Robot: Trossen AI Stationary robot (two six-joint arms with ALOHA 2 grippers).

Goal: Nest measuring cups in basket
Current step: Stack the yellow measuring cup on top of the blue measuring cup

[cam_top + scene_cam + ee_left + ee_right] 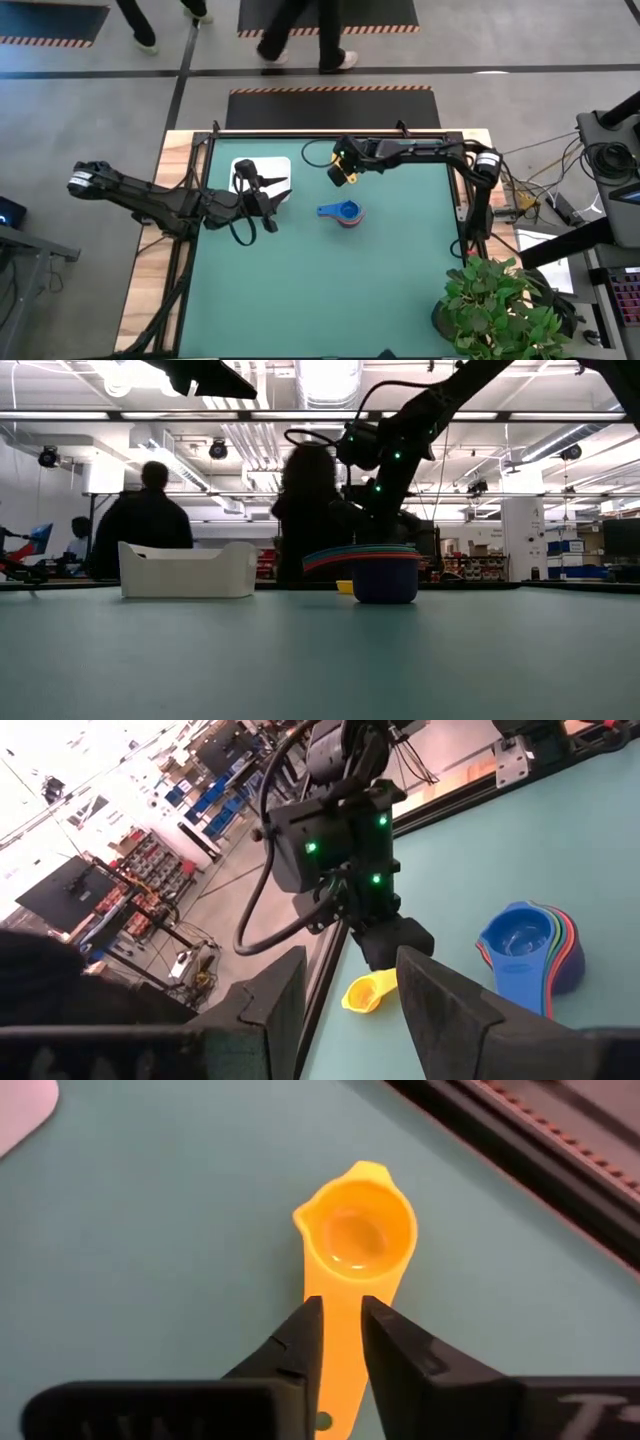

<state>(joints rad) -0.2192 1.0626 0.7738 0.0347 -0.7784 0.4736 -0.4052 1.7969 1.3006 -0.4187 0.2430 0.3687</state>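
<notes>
The yellow measuring cup (358, 1240) is seen in the right wrist view with its bowl facing up. Its flat handle runs back below the fingers of the right gripper (340, 1335). The long axis of the cup is thus in line with the gripper, bowl end away from the wrist. The two fingers are apart above the handle, not yet gripping it.

In the high view, the right gripper (345, 168) and the yellow cup (349, 177) are located near the far edge of the table (330, 290), to the right of the basket (282, 166). The basket is white and is placed at the far left of the green surface. The left gripper (272, 186) is positioned just at the basket's near right corner, with its fingers spread apart and nothing held between them.

A stack of nested cups (345, 213) stands near the table's middle, a little nearer than the yellow cup and clear of it. A blue cup is uppermost, its handle pointing left towards the left gripper. In the low view the stack (384, 573) is seen to the right of the basket (186, 570), well apart from it.

A potted plant (500, 305) occupies the near right corner of the table. Three people (310, 520) are visible beyond the table in the low view.
</notes>
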